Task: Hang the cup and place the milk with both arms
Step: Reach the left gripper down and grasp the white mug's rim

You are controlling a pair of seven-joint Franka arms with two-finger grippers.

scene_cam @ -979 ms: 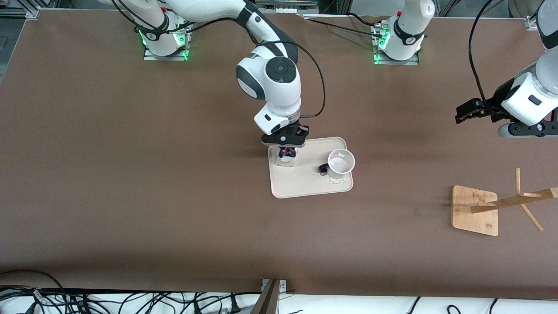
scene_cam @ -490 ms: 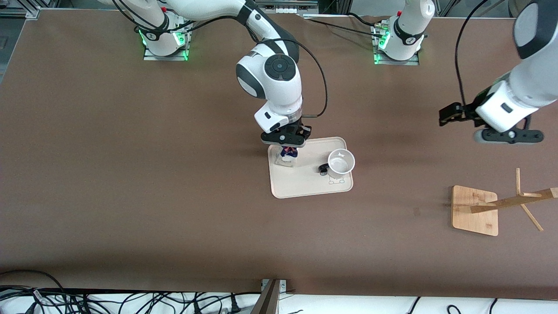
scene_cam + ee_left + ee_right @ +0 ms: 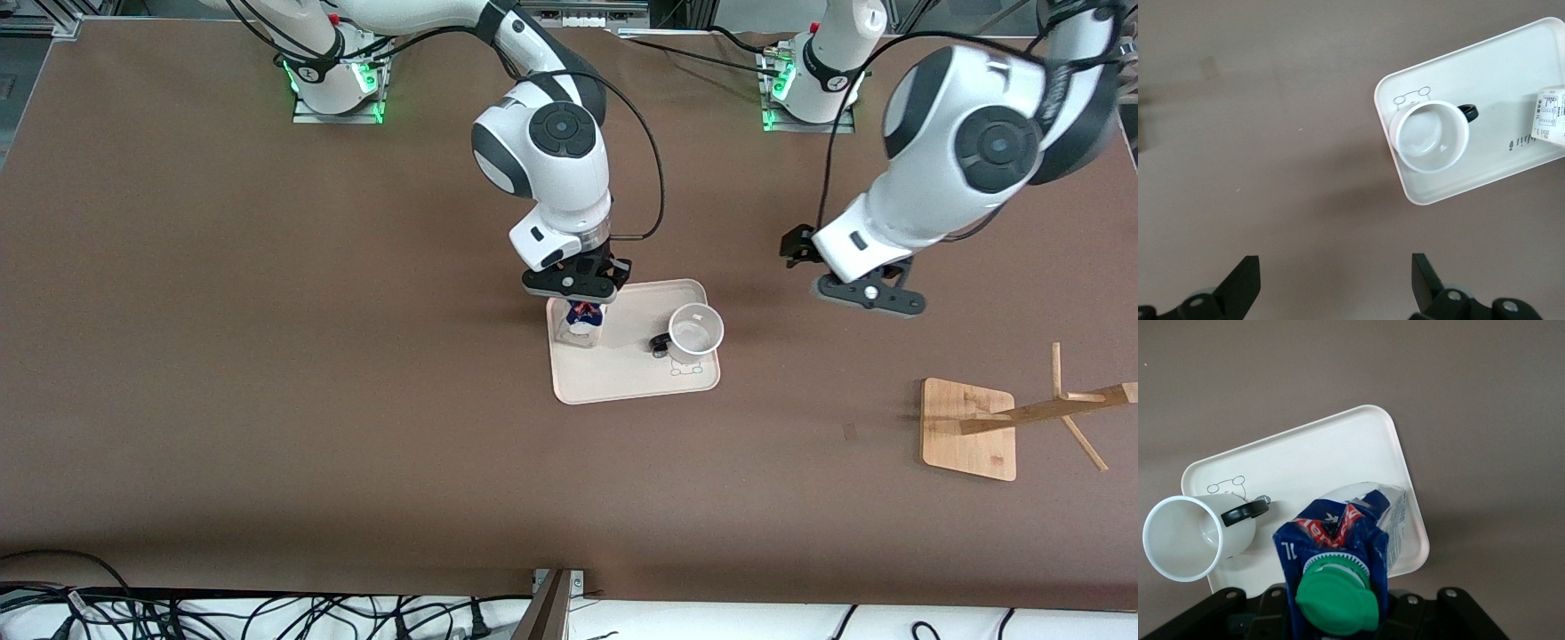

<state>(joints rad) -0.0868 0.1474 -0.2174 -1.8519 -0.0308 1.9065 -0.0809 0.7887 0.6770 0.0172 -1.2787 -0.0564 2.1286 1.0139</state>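
On tray (image 3: 622, 382): cup (image 3: 695, 332) upright; right gripper (image 3: 576, 286) holds milk (image 3: 582, 320); left gripper (image 3: 867, 296) spread wide over table; rack (image 3: 1013, 418) near.

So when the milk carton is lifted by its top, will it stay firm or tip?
The milk looks like thin board, so its gable may crush a little in the right pincer. It is tall on a narrow base, so it probably tips easily on the tray. Its weight cannot be told.

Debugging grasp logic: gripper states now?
Left gripper: open, empty, over bare table beside the tray.
Right gripper: shut on the milk.
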